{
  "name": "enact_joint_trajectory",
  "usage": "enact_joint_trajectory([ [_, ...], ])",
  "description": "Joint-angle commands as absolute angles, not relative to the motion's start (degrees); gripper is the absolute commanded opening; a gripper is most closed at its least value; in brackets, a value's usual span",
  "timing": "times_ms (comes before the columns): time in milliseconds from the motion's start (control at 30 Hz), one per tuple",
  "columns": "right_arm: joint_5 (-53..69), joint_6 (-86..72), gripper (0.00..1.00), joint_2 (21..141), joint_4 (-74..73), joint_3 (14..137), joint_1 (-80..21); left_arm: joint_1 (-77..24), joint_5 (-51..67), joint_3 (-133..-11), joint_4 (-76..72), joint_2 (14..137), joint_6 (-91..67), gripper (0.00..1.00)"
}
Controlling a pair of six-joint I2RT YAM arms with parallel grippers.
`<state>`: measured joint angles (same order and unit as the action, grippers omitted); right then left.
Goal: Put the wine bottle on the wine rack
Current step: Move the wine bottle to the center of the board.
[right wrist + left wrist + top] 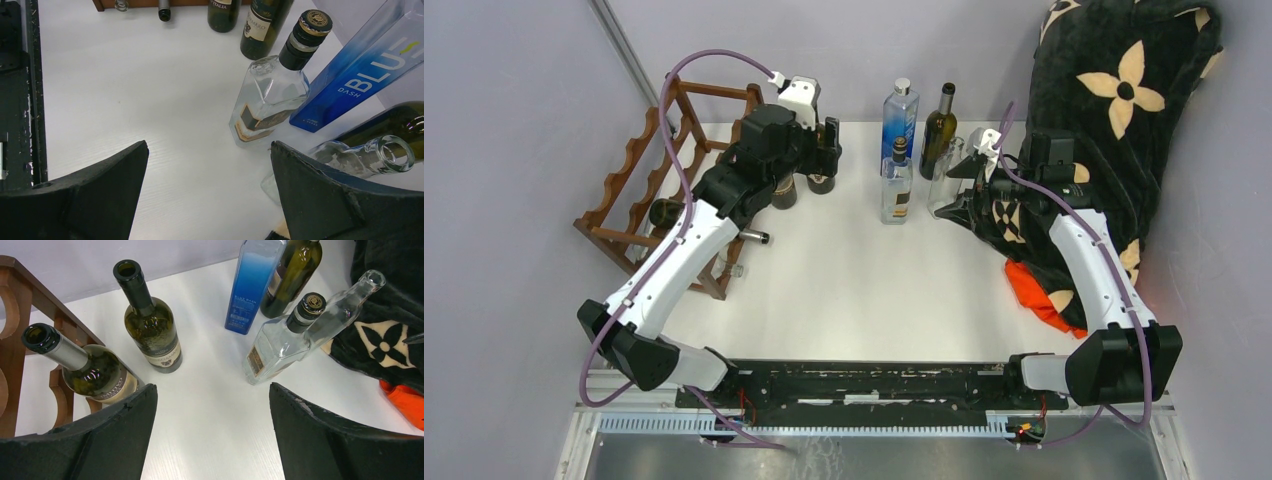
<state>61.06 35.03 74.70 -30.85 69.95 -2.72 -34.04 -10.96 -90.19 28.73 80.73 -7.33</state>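
White worktop [874, 280], wine rack [15, 355] at left.
Wine bottle [100, 375] upright beside it, neck up; left pincer [211, 405] and right pincer [209, 160] spread, empty.

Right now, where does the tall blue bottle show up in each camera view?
Top external: the blue bottle stands at the back of the table, near centre.
Left wrist: blue bottle at the top edge, right of centre.
Right wrist: blue bottle slanting across the right side.
Shared landmark: the clear black-capped bottle beside it.
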Motion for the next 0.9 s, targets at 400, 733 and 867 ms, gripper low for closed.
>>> enact_joint_trajectory([
  [400,62.47,36.21,0.98,73.85,-30.26,72.08,-2.55,-30.1,-5.74,-98.32,23.72,87.71,-4.08,0.86],
  [733,62.48,35.4,0.98,75.26,-29.71,72.84,-2.58,-29.12,-5.75,-102.55,20.89,92.64,-5.35,0.85],
  [867,62.36,35.11,0.98,75.39,-29.13,73.18,-2.55,-28.79,-8.87,-106.68,22.12,96.26,-4.85,0.83],
])
